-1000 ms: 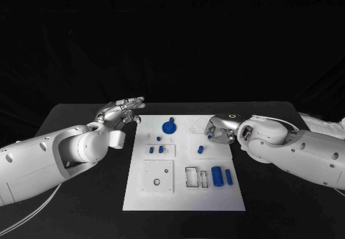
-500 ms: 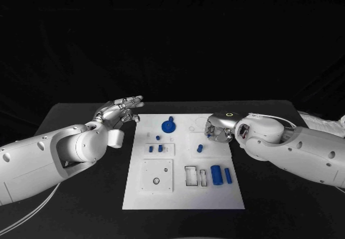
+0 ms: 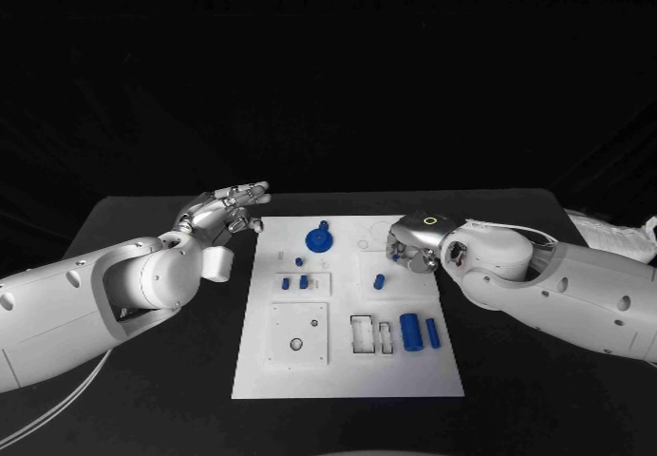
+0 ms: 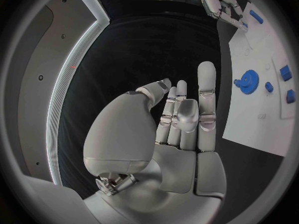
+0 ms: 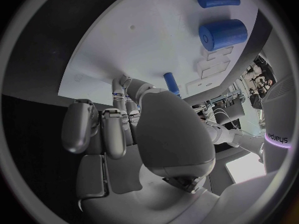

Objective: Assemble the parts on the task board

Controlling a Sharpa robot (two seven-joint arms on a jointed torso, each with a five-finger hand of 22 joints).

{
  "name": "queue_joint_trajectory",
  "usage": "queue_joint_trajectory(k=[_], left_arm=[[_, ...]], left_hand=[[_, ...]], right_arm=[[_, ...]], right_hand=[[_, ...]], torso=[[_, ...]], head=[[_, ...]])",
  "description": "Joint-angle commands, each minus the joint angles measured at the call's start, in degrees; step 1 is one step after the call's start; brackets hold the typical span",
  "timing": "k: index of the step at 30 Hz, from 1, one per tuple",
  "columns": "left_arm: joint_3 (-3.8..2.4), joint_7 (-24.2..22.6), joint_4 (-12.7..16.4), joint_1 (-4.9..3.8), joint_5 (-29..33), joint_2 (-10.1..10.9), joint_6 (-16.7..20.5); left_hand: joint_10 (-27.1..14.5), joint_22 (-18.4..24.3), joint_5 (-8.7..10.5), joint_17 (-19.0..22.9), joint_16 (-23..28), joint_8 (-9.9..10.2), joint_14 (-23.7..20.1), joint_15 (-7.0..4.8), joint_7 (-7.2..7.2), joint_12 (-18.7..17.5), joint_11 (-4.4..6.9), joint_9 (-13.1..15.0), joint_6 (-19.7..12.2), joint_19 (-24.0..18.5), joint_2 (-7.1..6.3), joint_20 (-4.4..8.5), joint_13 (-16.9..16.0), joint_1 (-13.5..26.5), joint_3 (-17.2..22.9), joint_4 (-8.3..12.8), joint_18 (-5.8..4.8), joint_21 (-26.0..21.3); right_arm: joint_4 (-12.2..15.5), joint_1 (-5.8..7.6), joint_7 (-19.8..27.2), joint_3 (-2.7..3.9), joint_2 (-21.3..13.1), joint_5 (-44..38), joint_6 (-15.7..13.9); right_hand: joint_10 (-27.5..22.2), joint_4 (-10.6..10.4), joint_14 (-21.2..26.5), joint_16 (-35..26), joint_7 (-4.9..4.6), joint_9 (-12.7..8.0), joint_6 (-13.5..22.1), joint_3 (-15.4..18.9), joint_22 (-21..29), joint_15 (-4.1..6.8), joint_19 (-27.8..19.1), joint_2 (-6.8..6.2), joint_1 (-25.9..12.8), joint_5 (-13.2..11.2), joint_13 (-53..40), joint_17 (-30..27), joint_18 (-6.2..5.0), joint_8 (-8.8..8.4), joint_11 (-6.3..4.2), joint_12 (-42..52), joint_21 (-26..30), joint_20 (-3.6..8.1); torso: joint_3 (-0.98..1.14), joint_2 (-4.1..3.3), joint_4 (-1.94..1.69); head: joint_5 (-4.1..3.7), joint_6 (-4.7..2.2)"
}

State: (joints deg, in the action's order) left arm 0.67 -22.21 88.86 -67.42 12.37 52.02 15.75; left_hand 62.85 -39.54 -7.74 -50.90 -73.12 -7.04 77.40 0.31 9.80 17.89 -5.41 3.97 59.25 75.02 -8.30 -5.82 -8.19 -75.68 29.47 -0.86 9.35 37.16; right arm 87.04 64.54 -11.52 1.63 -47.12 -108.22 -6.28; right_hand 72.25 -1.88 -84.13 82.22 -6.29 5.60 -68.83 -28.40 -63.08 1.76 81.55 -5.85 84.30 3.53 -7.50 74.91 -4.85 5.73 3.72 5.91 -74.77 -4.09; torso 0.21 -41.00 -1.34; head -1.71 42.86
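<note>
Assembly barely begun: blue parts loose on task board, left hand splayed empty, right hand curled, grip unclear.

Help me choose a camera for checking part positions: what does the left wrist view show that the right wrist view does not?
Only the left wrist view: the blue gear on the task board, and the left hand, fingers apart, holding nothing, over the black table beside the board.
Only the right wrist view: two blue cylinders, one thick and one thin, and a small blue peg by the right hand's fingers.
Both: the white task board and the right hand.
</note>
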Motion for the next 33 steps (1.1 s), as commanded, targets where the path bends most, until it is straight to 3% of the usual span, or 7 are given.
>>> queue_joint_trajectory(k=[1, 8, 22, 26, 33], left_arm=[[-0.02, -0.5, 0.1, -0.01, 0.2, 0.0, -0.7], [0.0, -0.4, 0.0, -0.01, 0.2, 0.0, -0.8], [0.02, -0.1, 0.0, -0.01, 0.2, 0.0, -0.8], [0.02, 0.0, 0.0, -0.01, 0.2, 0.0, -0.9], [0.02, 0.2, 0.0, -0.01, 0.2, -0.2, -1.3]], left_hand=[[-0.5, 0.1, -0.28, 0.2, 0.2, -0.2, -0.5, 0.08, 0.13, 0.2, 0.03, -0.1, -0.5, -0.3, 0.17, -0.05, -0.1, -0.4, 0.1, 0.5, 1.07, -0.3], [-0.7, 0.1, -0.28, 0.4, 0.3, -0.2, -0.6, 0.1, 0.16, 0.3, -0.01, -0.1, -0.6, -0.3, 0.17, -0.06, -0.1, -0.4, 0.0, 0.5, 1.06, -0.3], [-1.6, 0.2, -0.27, 1.2, 0.6, -0.1, -1.0, 0.27, 0.35, 0.8, -0.22, -0.1, -1.1, -0.5, 0.11, -0.17, -0.1, -0.3, -0.1, 0.7, 1.02, -0.6], [-1.8, 0.3, -0.28, 1.4, 0.7, -0.1, -1.1, 0.31, 0.4, 1.0, -0.27, -0.1, -1.3, -0.5, 0.09, -0.2, -0.1, -0.2, -0.2, 0.7, 1.01, -0.6], [-2.4, 0.3, -0.27, 1.9, 0.9, -0.1, -1.4, 0.41, 0.49, 1.2, -0.39, -0.1, -1.5, -0.7, 0.05, -0.28, -0.1, -0.1, -0.3, 0.8, 1.0, -0.8]], right_arm=[[0.5, -0.39, -1.1, -0.22, -0.1, -2.5, -2.1], [2.4, -0.38, -1.2, 0.18, -1.5, -1.5, -4.4], [8.8, 0.95, -2.1, 1.36, -5.8, 0.8, -4.8], [11.0, 1.07, -2.1, 1.58, -6.1, 1.4, -5.1], [14.7, 1.15, -1.6, 1.72, -4.6, 2.5, -5.0]], right_hand=[[1.6, 0.2, -3.7, 0.4, -0.21, 0.1, -0.2, -0.5, -0.1, 0.28, 0.0, 0.3, -0.2, 0.0, 0.1, 4.0, -0.26, -0.14, -1.2, -0.4, -0.3, 0.21], [1.7, 0.4, -3.8, 0.4, -0.26, 0.1, -0.3, -0.7, -0.2, 0.25, 0.1, 0.18, -0.5, -0.2, 0.2, 4.1, -0.24, -0.18, -1.16, -0.6, -0.3, 0.22], [2.0, 0.6, -3.8, 0.5, -0.24, 0.3, -0.6, -0.9, -0.3, 0.24, 0.1, -0.17, -1.3, -0.4, 0.2, 4.2, -0.21, -0.21, -1.18, -0.9, -0.4, 0.22], [2.0, 0.6, -3.8, 0.5, -0.24, 0.3, -0.6, -0.9, -0.4, 0.24, 0.1, -0.21, -1.3, -0.4, 0.2, 4.2, -0.21, -0.21, -1.18, -0.9, -0.4, 0.23], [2.0, 0.6, -3.8, 0.5, -0.24, 0.3, -0.6, -0.9, -0.3, 0.23, 0.1, -0.27, -1.4, -0.4, 0.2, 4.2, -0.23, -0.22, -1.18, -1.0, -0.4, 0.24]], torso=[[-0.01, 0.02, 0.03], [-0.08, 0.06, 0.09], [-0.07, 0.02, 0.05], [-0.06, 0.03, 0.04], [-0.12, 0.02, -0.12]], head=[[0.05, -0.06], [0.08, -0.12], [-0.1, -0.25], [0.11, -0.27], [1.36, -0.12]])
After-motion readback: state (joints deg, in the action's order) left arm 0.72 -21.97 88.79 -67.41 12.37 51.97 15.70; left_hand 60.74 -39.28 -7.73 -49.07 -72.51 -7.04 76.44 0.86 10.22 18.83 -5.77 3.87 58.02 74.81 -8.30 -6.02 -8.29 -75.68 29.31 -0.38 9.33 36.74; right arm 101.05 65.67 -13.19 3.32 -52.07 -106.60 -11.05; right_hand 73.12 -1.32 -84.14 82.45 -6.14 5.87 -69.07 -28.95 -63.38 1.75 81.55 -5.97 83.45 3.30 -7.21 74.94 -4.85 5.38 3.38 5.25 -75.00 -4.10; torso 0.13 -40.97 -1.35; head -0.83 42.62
